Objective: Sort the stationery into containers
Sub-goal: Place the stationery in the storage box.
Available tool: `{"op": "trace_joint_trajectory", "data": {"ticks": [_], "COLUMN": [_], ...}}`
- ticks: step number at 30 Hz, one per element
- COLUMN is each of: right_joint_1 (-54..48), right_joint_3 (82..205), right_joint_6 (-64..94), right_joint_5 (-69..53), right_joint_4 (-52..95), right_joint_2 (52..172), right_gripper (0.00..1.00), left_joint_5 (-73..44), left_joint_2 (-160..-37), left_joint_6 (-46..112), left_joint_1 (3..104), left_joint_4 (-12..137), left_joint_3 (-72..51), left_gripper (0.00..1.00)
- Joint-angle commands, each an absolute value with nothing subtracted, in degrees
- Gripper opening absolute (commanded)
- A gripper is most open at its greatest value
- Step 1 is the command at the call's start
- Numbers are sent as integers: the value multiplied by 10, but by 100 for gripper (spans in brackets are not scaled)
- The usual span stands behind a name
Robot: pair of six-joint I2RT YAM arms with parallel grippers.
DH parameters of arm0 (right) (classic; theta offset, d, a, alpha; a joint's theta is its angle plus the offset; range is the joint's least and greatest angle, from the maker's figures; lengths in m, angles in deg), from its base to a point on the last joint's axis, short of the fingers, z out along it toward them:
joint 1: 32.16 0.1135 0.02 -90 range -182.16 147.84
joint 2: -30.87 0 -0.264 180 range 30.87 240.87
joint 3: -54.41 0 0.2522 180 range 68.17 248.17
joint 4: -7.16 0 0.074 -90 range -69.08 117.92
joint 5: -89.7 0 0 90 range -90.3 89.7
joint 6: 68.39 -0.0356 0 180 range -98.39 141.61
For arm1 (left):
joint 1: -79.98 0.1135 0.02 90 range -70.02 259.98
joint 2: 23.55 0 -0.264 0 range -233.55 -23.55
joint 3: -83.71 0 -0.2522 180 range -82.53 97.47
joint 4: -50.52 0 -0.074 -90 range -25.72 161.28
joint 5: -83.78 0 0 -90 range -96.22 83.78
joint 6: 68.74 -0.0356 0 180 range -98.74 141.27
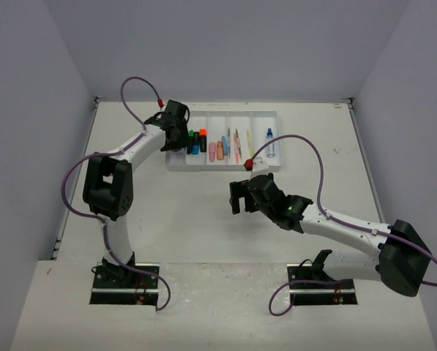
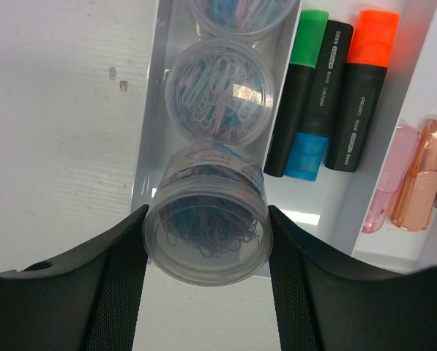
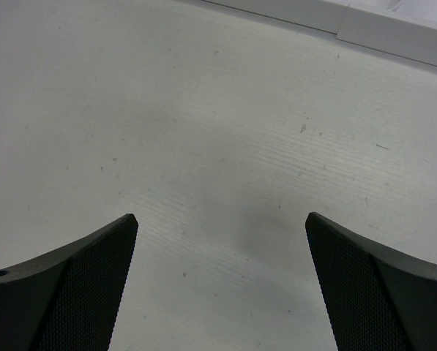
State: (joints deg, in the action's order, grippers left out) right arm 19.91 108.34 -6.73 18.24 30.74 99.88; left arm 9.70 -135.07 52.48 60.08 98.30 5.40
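The top view places the left gripper (image 1: 176,136) over the left end of the white tray (image 1: 225,167), but the wrist hides whatever lies beneath it. From there the tray's other compartments read only as small coloured shapes: highlighters, thin pens (image 1: 237,142) and a blue-capped bottle (image 1: 269,142) in the rightmost one.

The left wrist view fills in the rest – the left gripper (image 2: 207,213) is clamped on a round clear tub (image 2: 207,252) of blue paper clips, one finger pressed against each side. The tub sits at the near end of the leftmost compartment, by the tray's left wall (image 2: 146,146). Whether it rests on the tray floor cannot be told. Just beyond it in the same compartment stands a second tub (image 2: 219,91), and past that a third tub (image 2: 240,11), cut off by the frame. The next compartment holds a green highlighter (image 2: 299,80), a black-bodied highlighter (image 2: 324,88) with a blue cap and an orange highlighter (image 2: 364,88), side by side. A pink highlighter (image 2: 390,179) and a peach one (image 2: 421,175) lie further right.

The right gripper (image 1: 236,197) hangs near the table's middle, well apart from the tray. Its own camera shows the right gripper (image 3: 220,216) with fingers spread wide – nothing between them, only the bare table (image 3: 218,110) below
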Motion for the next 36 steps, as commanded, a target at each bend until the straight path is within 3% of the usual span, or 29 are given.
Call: {"op": "trace_joint_trajectory", "data": {"ticks": [1,16,20,24,29,33,34,36], "right_joint_1": [199,199,199,200,199,200,199,200], "right_joint_3": [1107,1111,1113,1113,1112,1115,1115,1115], "right_joint_6": [-61,-59,-59,-59,-58,-57,-57,-57], "right_joint_5": [187,182,180,178,176,174,173,173], "right_joint_4": [300,300,301,301,300,301,302,302], "right_joint_2": [1005,1016,1019,1017,1016,1022,1023,1022], "right_gripper": [99,99,99,99,99,99,99,99], "left_joint_5": [124,109,105,107,99,107,110,112], "left_joint_2": [-1373,-1351,-1333,-1346,-1358,-1339,-1336,-1331], "left_joint_6": [499,496,499,498,497,497,497,496], "left_joint_1": [607,605,603,605,606,606,606,605], "left_joint_4": [1002,1008,988,994,1007,1004,1004,1010], "left_joint_3": [81,51,28,37,63,69,71,80], "left_gripper": [0,0,8,22,55,76,95,100]}}
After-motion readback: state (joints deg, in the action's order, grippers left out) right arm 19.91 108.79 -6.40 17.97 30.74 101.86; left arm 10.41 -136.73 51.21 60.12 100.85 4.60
